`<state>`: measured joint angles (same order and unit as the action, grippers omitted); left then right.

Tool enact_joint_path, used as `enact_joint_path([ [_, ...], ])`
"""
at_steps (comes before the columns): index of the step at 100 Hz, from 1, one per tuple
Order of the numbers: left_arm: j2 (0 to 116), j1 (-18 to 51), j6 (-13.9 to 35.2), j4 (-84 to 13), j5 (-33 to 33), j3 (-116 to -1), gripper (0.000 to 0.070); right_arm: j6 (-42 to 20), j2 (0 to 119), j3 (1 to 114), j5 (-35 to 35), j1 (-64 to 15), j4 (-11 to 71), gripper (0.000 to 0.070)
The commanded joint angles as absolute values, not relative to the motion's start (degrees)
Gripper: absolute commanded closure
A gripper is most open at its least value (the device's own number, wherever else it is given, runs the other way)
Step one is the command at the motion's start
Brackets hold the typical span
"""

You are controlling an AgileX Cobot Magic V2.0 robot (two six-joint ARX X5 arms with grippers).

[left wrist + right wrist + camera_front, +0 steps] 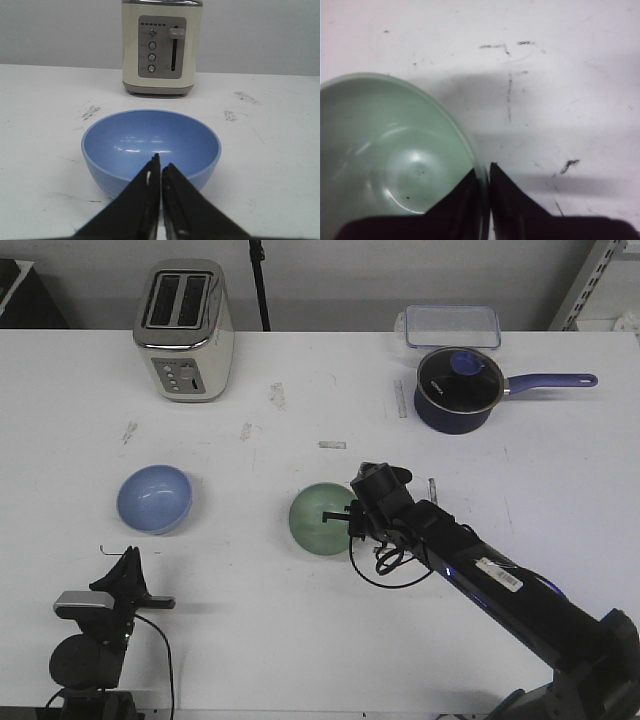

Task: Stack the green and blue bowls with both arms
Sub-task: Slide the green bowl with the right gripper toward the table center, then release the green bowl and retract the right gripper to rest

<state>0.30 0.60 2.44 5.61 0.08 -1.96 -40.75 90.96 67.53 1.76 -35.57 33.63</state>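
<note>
Nearest us in the front view sits our left gripper (128,562), at about 7 o'clock on the tabletop (250,630), its jaws pressed together on nothing; the left wrist view shows them closed just short of the blue bowl (151,145), not touching it. That bowl rests at 9 o'clock, with the toaster (183,328) beyond it at 11.

Our right gripper (485,172) is pinched narrowly on the rim of the green bowl (322,519), one finger inside and one outside, near the centre of the tabletop. The bowl looks tilted in the front view, though we cannot tell whether it has left the surface.

We judge the thin rim pinch the chief risk: glossy ware held at one edge may swing or slip out as we carry it toward 9 o'clock. If it comes down off-centre, it could tip the blue bowl or push it away, since nothing braces it while our left gripper holds off. A hard landing might chip either bowl. The saucepan (462,388) at 1 o'clock lies well apart.
</note>
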Motion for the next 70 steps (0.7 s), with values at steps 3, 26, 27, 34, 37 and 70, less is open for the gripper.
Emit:
enact_joint_path([
  [3,0.2,0.6,2.0,6.5,-0.1,-0.7,0.0698,-41.3,93.1,68.1,1.9,-36.1,33.5,0.0697],
  [26,0.2,0.6,2.0,6.5,-0.1,-0.7,0.0698,-41.1,94.0,68.1,1.5,-36.1,34.7,0.0569],
  [27,0.2,0.6,2.0,6.5,-0.1,-0.7,0.0698,-41.1,94.0,68.1,1.5,-36.1,34.7,0.0559],
  [34,0.2,0.6,2.0,6.5,-0.1,-0.7,0.0698,-41.1,94.0,68.1,1.5,-36.1,34.2,0.0506],
  [37,0.2,0.6,2.0,6.5,-0.1,-0.7,0.0698,-41.1,94.0,68.1,1.5,-36.1,34.0,0.0487],
  [70,0.2,0.6,2.0,6.5,-0.1,-0.7,0.0698,-36.7,87.0,68.3,4.7,-35.5,31.6,0.0208],
])
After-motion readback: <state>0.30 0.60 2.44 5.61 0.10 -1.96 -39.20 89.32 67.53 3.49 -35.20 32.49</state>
